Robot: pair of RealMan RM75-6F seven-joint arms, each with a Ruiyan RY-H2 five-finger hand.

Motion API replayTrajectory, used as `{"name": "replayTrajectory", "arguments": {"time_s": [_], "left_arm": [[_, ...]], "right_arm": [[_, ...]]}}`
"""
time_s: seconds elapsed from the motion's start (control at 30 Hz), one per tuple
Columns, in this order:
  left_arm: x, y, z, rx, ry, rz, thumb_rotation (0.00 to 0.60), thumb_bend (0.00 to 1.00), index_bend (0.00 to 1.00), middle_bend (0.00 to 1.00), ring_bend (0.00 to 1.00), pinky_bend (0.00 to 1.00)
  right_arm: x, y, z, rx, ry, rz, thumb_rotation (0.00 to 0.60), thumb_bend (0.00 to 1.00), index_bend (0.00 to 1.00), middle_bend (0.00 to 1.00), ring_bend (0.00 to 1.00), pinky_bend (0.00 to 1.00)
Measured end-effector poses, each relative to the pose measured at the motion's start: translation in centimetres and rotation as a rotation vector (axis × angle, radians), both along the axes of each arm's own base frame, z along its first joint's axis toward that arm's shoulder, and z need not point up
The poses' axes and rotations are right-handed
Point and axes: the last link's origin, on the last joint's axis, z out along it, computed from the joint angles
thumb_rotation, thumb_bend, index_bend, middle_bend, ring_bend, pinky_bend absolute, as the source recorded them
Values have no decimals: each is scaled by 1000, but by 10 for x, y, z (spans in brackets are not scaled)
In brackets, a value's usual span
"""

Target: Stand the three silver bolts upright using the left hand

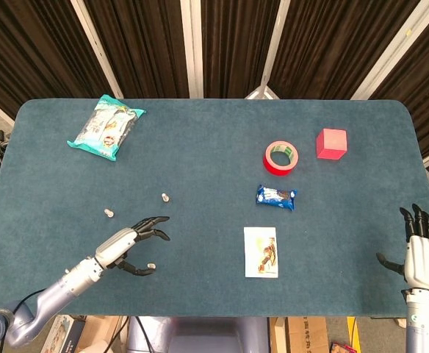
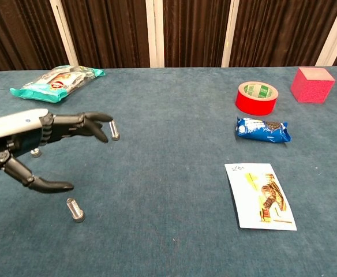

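The left hand [image 2: 33, 144] hovered open and empty at lower left, above three upright silver bolts [image 2: 75, 210] on the desk [image 1: 214, 147]; a careless sweep of its fingers could topple one.

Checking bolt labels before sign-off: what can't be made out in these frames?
- Far-left bolt: chest view, mostly hidden behind the left hand; pose unclear.
- All bolts in head view, e.g. middle bolt: too small to judge upright.
- Right hand: only in head view, cut by the bottom edge.
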Motion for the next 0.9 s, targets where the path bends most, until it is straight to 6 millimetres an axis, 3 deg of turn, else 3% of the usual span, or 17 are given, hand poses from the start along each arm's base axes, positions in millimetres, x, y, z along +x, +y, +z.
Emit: {"name": "replayTrajectory", "arguments": {"time_s": [0.2, 0.43, 0.57, 0.7, 0.9], "left_arm": [[33, 1, 28, 70, -140, -63, 600, 328, 309, 0, 0, 0], [31, 6, 72, 439, -6, -118, 600, 359, 330, 0, 0, 0], [19, -2, 102, 688, 193, -80, 600, 360, 320, 0, 0, 0], [-10, -27, 133, 879, 449, 63, 600, 360, 304, 0, 0, 0], [-58, -76, 160, 916, 682, 332, 600, 358, 244, 0, 0, 0]], "right_arm": [[0, 0, 0, 2, -7, -3, 600, 0, 147, 38, 0, 0], [3, 2, -1, 10, -6, 13, 600, 0, 147, 38, 0, 0], [5, 2, -1, 19, 0, 28, 600, 0, 147, 37, 0, 0], [7, 4, 2, 34, 14, 57, 600, 0, 147, 37, 0, 0], [10, 6, 8, 67, 41, 114, 600, 0, 147, 37, 0, 0]]}}
